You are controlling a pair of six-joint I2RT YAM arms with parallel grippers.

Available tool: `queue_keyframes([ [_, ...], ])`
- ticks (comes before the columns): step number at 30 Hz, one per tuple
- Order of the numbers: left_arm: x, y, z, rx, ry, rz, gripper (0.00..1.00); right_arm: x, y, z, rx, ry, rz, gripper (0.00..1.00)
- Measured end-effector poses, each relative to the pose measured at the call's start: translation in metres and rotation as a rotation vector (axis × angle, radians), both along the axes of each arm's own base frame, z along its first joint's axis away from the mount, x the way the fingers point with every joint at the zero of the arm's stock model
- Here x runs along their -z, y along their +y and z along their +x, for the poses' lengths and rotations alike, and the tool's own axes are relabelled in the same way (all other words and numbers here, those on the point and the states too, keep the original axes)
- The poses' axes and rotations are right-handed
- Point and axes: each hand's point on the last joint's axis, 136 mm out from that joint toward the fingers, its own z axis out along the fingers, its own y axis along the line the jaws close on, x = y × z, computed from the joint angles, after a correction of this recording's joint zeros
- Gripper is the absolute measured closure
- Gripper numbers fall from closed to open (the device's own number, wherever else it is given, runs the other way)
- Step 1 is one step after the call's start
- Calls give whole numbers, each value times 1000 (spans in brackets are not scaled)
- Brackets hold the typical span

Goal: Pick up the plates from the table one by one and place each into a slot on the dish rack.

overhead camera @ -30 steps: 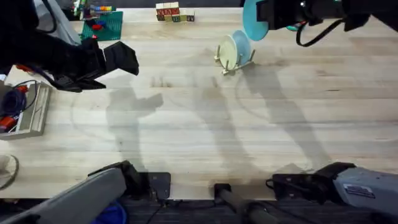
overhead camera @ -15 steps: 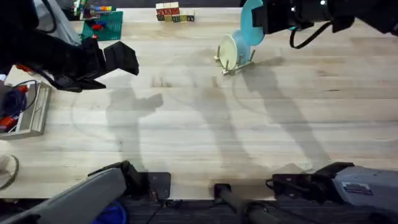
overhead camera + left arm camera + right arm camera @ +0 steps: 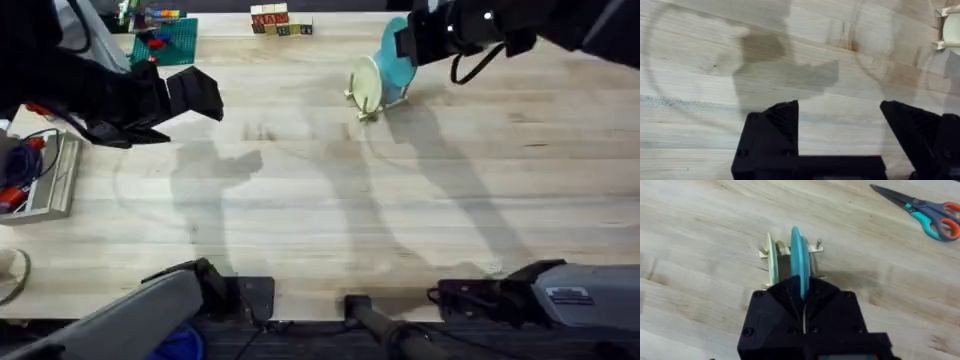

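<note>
A pale wooden surface (image 3: 330, 190) seen from above. At its far side stands a small wooden rack (image 3: 372, 98) with a cream plate (image 3: 366, 84) upright in it. Just beside that plate, on the right, a cyan plate (image 3: 395, 58) stands on edge over the rack, pinched at its upper rim by the right claw (image 3: 412, 40), whose dark arm reaches in from the upper right. A pale blue plate cannot be told apart here.

The right wrist view looks along the cyan plate (image 3: 800, 262), edge-on, with the black fingers (image 3: 785, 297) closed on either side of it. It shows the cream plate (image 3: 771, 260) parallel and close beside, a peg between them, and the rack (image 3: 790, 250) beneath. Whether the cyan plate already touches the rack base cannot be told. Scissors (image 3: 920, 207) with teal and orange handles lie well apart on the wood.

The left claw (image 3: 195, 95) hovers at the left of the surface, well away from the rack. Its wrist view shows the two fingers (image 3: 772, 125) spread wide with nothing between them, above bare wood, the rack's corner (image 3: 947, 30) at the edge.

At the far edge sit a green baseplate (image 3: 165, 40) and toy blocks (image 3: 280, 20).
</note>
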Motion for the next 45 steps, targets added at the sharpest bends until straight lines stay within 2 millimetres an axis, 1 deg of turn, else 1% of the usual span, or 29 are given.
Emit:
queue_keyframes([
  [5,0,0,0,0,0,0,7,11,7,3,-22,26,14,970],
  [10,0,0,0,0,0,0,6,17,13,3,-38,40,22,971],
  [14,0,0,0,0,0,0,6,19,15,4,-42,44,23,970],
  [23,0,0,0,0,0,0,6,38,17,7,-43,82,10,970],
  [32,0,0,0,0,0,0,6,39,17,8,-43,81,10,970],
  [39,0,0,0,0,0,0,7,49,18,10,-42,102,2,970],
  [42,0,0,0,0,0,0,6,51,18,10,-42,104,1,969],
  [45,0,0,0,0,0,0,6,51,18,11,-42,103,1,930],
])
